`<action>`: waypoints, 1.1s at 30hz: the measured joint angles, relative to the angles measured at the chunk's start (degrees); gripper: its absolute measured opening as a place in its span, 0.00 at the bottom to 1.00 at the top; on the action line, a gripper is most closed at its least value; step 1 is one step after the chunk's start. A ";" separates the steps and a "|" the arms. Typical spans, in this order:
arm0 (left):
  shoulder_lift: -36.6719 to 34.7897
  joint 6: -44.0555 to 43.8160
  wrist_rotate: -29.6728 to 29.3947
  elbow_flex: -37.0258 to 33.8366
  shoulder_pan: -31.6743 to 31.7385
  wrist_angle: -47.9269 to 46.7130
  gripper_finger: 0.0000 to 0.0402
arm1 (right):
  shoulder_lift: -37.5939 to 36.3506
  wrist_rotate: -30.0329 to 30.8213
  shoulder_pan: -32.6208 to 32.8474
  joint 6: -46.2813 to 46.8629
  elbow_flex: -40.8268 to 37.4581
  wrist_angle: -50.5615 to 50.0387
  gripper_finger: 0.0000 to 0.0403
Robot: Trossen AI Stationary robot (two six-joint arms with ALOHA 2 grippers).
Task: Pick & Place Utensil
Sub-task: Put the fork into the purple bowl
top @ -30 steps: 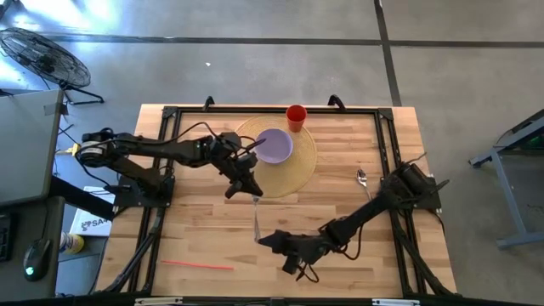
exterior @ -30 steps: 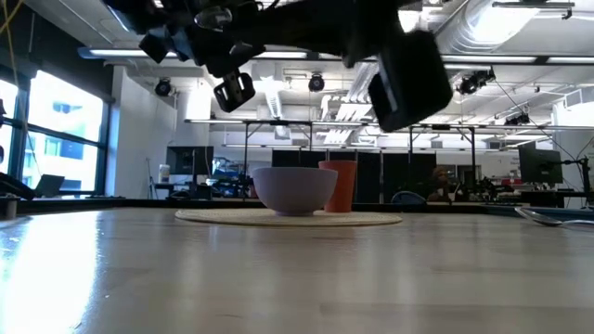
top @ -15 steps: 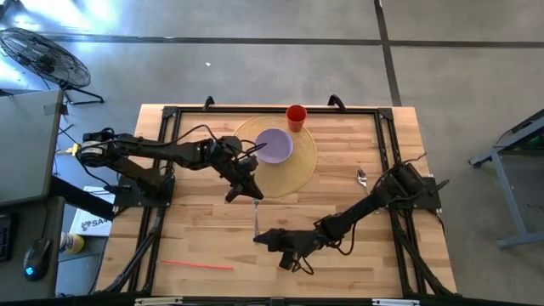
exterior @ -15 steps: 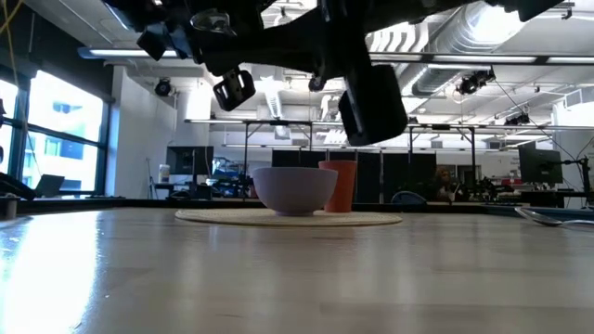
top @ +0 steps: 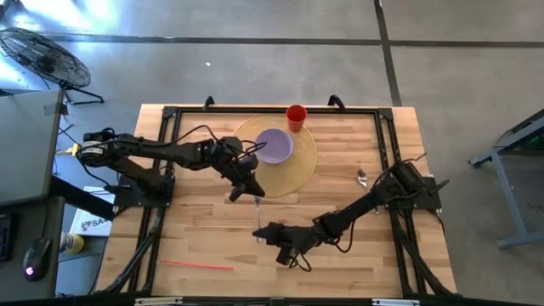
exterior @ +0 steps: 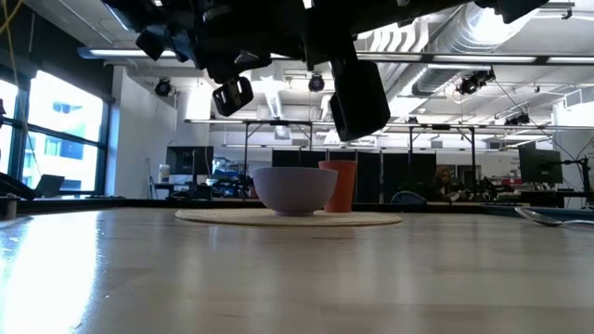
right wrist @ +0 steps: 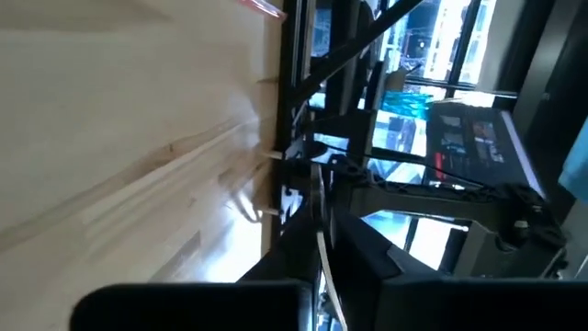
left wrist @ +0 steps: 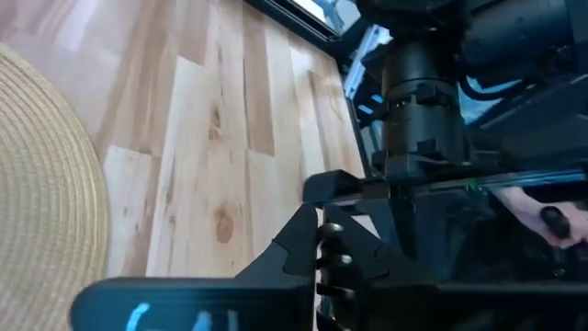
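A thin silver utensil (top: 257, 211) is up in the air over the middle of the table, pointing toward the near edge. My left gripper (top: 248, 185) is at its far end, beside the woven placemat (top: 299, 167), and is shut on it. My right gripper (top: 262, 232) is at the utensil's near end and is almost shut. In the right wrist view a thin silver line, the utensil (right wrist: 322, 257), runs between its dark fingers. In the low view both grippers, left (exterior: 232, 93) and right (exterior: 357, 93), hang well above the tabletop. My left gripper holds the utensil by its far end (top: 255, 198), slanting down from the table's left and far side. The utensil is lifted clear and sticks out past the fingertips toward the near edge. My right gripper stands around the near end; I cannot tell whether it touches.
A purple bowl (top: 274, 145) sits on the placemat, with a red cup (top: 296, 116) at the mat's far rim. A spoon (top: 361, 178) lies on the table's right side. A thin red stick (top: 197, 265) lies near the near left corner.
My right gripper has moved toward the table's left and a little toward the far edge, closing in on the utensil's near end. My left gripper and the utensil have kept still.
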 joint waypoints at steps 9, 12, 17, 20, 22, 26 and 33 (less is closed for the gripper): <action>-0.36 1.49 -1.23 0.00 0.09 0.20 0.24 | 0.07 1.41 1.53 2.11 -0.04 3.05 0.02; -0.76 2.58 -2.58 0.02 0.70 0.22 0.33 | 0.07 1.44 2.27 3.05 -0.06 3.31 0.02; -4.19 4.68 -4.78 0.18 5.75 -4.92 0.43 | 0.13 1.65 2.97 9.61 -0.13 4.43 0.01; -7.57 5.40 -9.31 0.12 8.58 -10.21 0.44 | 0.15 2.27 2.09 15.63 -0.15 6.67 0.01; -10.39 5.86 -13.89 0.11 9.23 -15.23 0.44 | -0.04 2.93 0.58 18.74 -0.15 9.24 0.01; -14.73 4.24 -24.39 -0.80 5.87 -20.09 0.44 | -1.45 3.07 -3.56 24.25 -0.17 12.03 0.01; -18.88 1.59 -39.74 -5.79 -4.41 -19.05 0.44 | -2.87 -0.81 -12.39 37.58 -1.50 13.55 0.01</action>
